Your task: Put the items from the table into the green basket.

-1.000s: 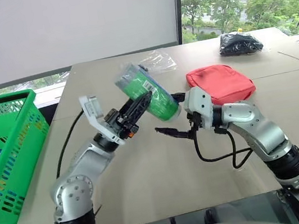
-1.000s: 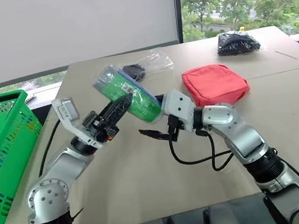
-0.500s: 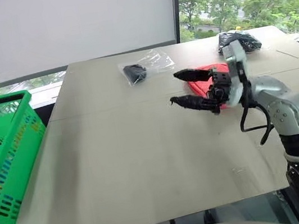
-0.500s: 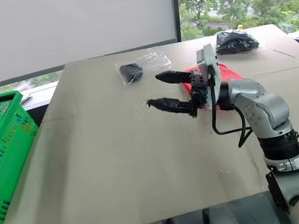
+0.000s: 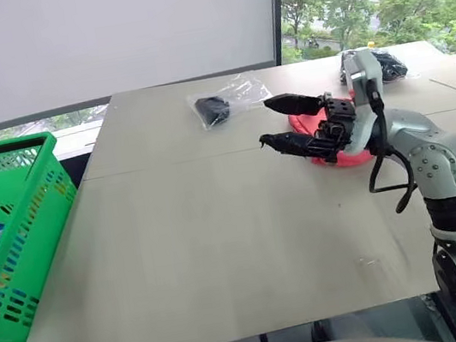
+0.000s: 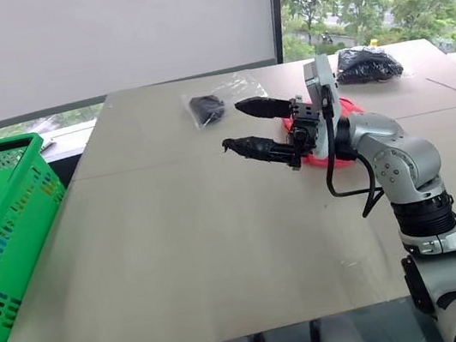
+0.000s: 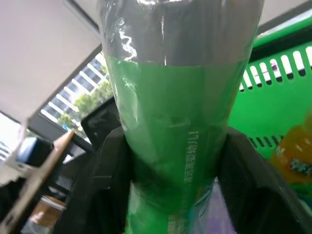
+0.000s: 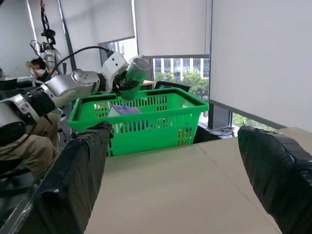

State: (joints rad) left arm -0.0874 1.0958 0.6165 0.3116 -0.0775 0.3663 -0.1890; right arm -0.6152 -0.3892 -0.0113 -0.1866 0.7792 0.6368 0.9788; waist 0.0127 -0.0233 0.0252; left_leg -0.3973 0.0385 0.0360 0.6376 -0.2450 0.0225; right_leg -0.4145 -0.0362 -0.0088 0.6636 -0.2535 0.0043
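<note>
With the left gripper [image 8: 130, 84] closed on the bottle [image 7: 178, 122] above the basket [image 8: 146, 105], I should release only once centred over its opening; right gripper [image 5: 285, 123] hangs wide, empty, above the desk [image 5: 222, 241].

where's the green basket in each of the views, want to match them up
Left eye view: green basket at the left edge, beside the table.
Right eye view: same basket at the left edge.
Left wrist view: its slotted wall behind the green-and-white bottle.
Right wrist view: whole basket mid-picture, past the table's edge.
Shared landmark in the wrist views only: the bottle, above the basket.
</note>
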